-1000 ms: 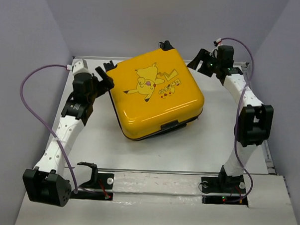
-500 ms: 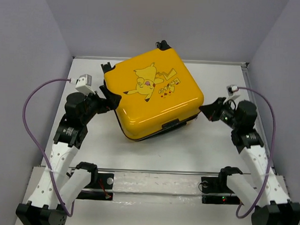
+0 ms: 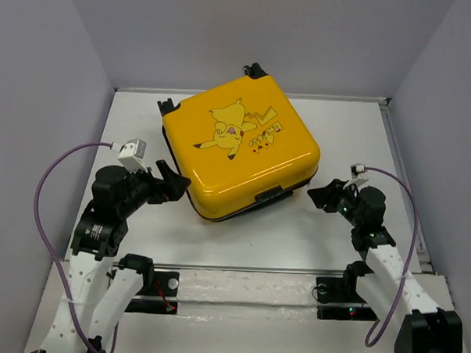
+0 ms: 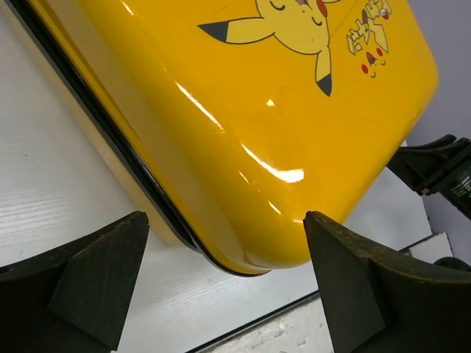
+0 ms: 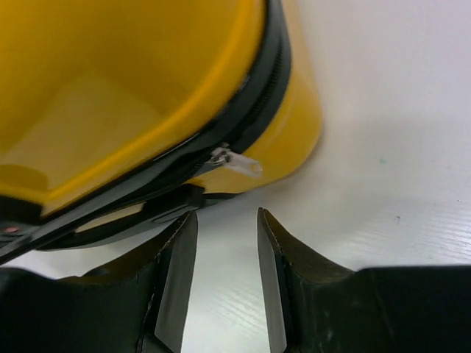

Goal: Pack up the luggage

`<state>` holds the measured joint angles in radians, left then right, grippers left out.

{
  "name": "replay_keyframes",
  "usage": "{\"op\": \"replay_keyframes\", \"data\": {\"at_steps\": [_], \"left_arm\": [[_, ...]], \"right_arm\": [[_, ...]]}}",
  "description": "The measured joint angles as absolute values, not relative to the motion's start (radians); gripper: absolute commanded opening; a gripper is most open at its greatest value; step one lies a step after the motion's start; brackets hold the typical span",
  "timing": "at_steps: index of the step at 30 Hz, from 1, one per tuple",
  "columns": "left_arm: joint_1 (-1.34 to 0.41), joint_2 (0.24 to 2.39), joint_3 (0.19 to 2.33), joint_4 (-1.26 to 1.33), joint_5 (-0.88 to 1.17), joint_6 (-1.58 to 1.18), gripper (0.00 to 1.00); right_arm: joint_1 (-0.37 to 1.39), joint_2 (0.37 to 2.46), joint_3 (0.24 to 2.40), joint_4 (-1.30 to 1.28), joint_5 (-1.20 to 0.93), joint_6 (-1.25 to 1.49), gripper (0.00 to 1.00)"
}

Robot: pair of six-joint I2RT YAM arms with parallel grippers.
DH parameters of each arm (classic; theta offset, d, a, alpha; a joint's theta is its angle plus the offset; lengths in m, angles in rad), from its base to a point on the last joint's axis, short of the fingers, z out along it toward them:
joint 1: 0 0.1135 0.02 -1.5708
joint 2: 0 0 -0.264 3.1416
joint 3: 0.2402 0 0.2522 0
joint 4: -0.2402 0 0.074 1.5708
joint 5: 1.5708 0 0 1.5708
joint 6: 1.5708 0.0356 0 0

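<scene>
The yellow suitcase (image 3: 238, 145) with a Pikachu print lies flat and closed in the middle of the table. Its black zipper trim runs along the side. My left gripper (image 3: 175, 185) is open wide and empty, just left of the suitcase's near left corner (image 4: 257, 243), which sits between the fingers in the left wrist view. My right gripper (image 3: 319, 194) is open a little and empty, above the table by the suitcase's near right corner. In the right wrist view (image 5: 227, 220) a silver zipper pull (image 5: 237, 160) hangs just beyond the fingertips.
The white table (image 3: 295, 234) is walled by grey panels on three sides. A metal rail (image 3: 247, 268) crosses the near edge by the arm bases. Black caster wheels (image 3: 256, 69) stick out at the suitcase's far edge. A black handle (image 3: 266, 196) sits on its near side.
Both arms have moved from beside the suitcase's far corners toward the near side. The left gripper now sits at the near left corner, the right at the near right corner. The suitcase shifted slightly.
</scene>
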<state>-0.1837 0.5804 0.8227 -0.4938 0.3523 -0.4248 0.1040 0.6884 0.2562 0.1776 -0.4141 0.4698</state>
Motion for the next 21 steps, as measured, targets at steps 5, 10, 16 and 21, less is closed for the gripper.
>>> {"op": "replay_keyframes", "data": {"at_steps": [5, 10, 16, 21], "left_arm": [[-0.184, 0.566, 0.865, -0.581, 0.288, -0.406, 0.99], [-0.184, 0.548, 0.906, -0.616, 0.292, -0.401, 0.99], [-0.199, 0.557, 0.892, -0.616, 0.414, -0.404, 0.99], [-0.214, 0.558, 0.847, -0.599, 0.495, -0.404, 0.99]], "right_arm": [[0.104, 0.891, 0.259, 0.283, -0.431, 0.432, 0.49], [0.104, 0.923, 0.260, 0.411, -0.453, 0.389, 0.50], [0.104, 1.016, 0.261, 0.516, -0.457, 0.329, 0.46], [0.098, 1.114, 0.261, 0.633, -0.510, 0.305, 0.30]]}}
